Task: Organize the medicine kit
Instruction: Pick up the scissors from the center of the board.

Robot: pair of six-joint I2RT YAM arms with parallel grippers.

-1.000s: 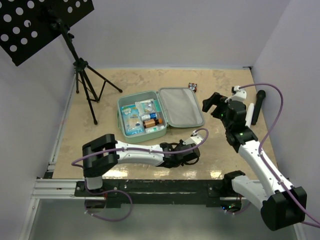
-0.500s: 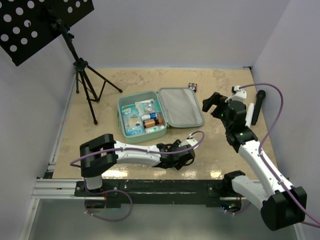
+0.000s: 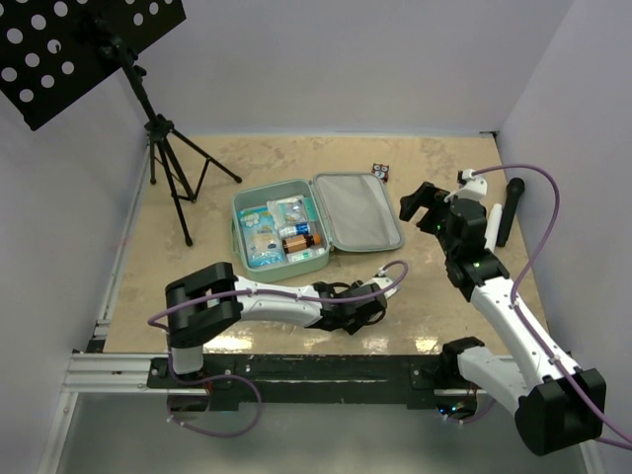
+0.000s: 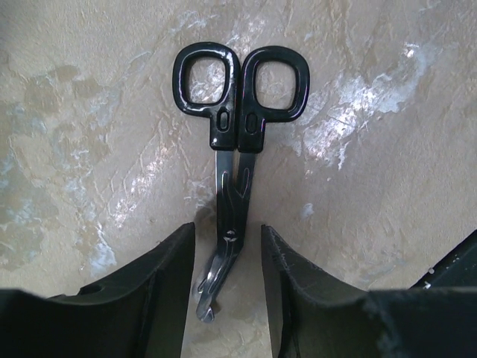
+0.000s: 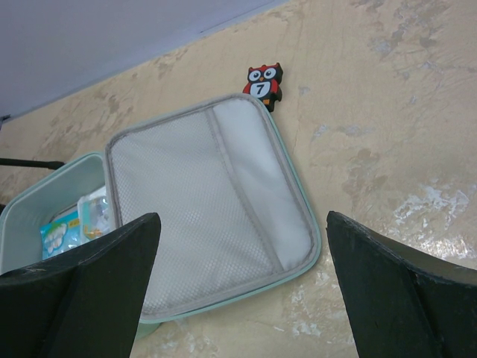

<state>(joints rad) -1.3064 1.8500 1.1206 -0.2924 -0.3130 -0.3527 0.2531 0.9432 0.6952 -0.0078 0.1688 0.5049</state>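
Observation:
The mint-green medicine kit (image 3: 357, 212) lies open mid-table. Its left half holds packets and small bottles, and its grey mesh lid (image 5: 201, 216) lies flat to the right. Black-handled scissors (image 4: 237, 142) lie flat on the table near the front edge. My left gripper (image 4: 227, 228) straddles their blades, open, with a gap on each side of the metal. From above, the left gripper (image 3: 367, 314) hides the scissors. My right gripper (image 3: 423, 207) hovers wide open just right of the lid with nothing between its fingers (image 5: 112, 261).
A small owl figure (image 5: 262, 82) stands beyond the lid's far corner. A music stand on a tripod (image 3: 168, 168) occupies the far left. A black cylinder (image 3: 509, 212) lies by the right wall. The table's front edge is just in front of the left gripper.
The left gripper's jaws have gone from shut to apart, and it has shifted slightly toward the near edge. The right arm has not moved.

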